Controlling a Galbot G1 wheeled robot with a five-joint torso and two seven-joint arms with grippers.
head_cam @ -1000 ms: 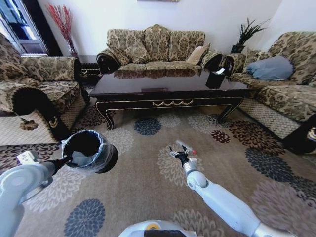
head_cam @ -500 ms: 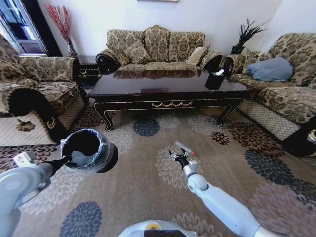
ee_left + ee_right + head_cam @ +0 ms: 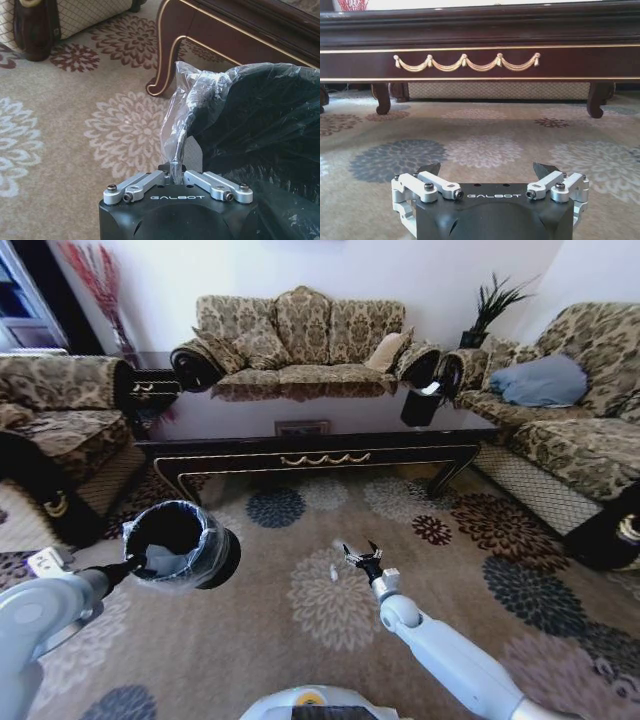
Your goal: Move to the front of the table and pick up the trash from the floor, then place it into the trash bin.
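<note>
The table (image 3: 300, 445) stands across the room ahead, and its gold-trimmed front (image 3: 470, 55) faces the right wrist view. My left gripper (image 3: 135, 563) is shut on the rim of the trash bin (image 3: 180, 545), which hangs above the carpet at my left. The fingers (image 3: 150, 181) pinch the rim and its clear bag (image 3: 200, 95). My right gripper (image 3: 362, 556) is open low over the carpet, with nothing between its fingertips (image 3: 488, 169). A small pale blurred thing (image 3: 333, 572) lies just left of it; I cannot tell whether it is trash.
Patterned sofas ring the table: one behind (image 3: 300, 335), an armchair at left (image 3: 50, 430), another sofa at right (image 3: 580, 430) with a blue cushion. A black box (image 3: 418, 405) sits on the table's right end. Flowered carpet (image 3: 300, 640) lies between me and the table.
The whole head view has shifted, so the camera moved. Both arms hold the same pose. The red-capped bottle seen just beyond the right gripper earlier no longer shows there.
</note>
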